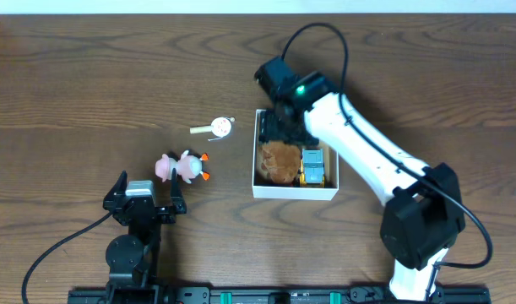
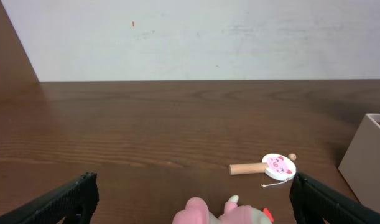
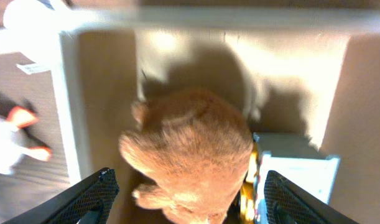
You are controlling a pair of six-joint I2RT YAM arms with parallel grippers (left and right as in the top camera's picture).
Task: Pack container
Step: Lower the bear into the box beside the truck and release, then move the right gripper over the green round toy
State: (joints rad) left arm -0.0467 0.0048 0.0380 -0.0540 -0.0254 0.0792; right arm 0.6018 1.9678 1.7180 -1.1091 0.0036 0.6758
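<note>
The container point(image 1: 296, 191) is a shallow white box right of centre; its left wall shows in the right wrist view point(image 3: 68, 112). Inside lie a brown furry toy point(image 1: 277, 160) point(image 3: 190, 149) and a yellow and blue toy car point(image 1: 313, 166) point(image 3: 289, 174). My right gripper point(image 1: 285, 127) point(image 3: 190, 199) hangs open over the box, its fingers wide on either side of the furry toy. A pink and white toy point(image 1: 181, 166) point(image 2: 221, 214) lies on the table just ahead of my open, empty left gripper point(image 1: 143, 198) point(image 2: 193, 199).
A small round rattle drum with a wooden handle point(image 1: 215, 127) point(image 2: 270, 167) lies on the wooden table between the pink toy and the box. The box's outer wall point(image 2: 367, 162) shows at the right edge of the left wrist view.
</note>
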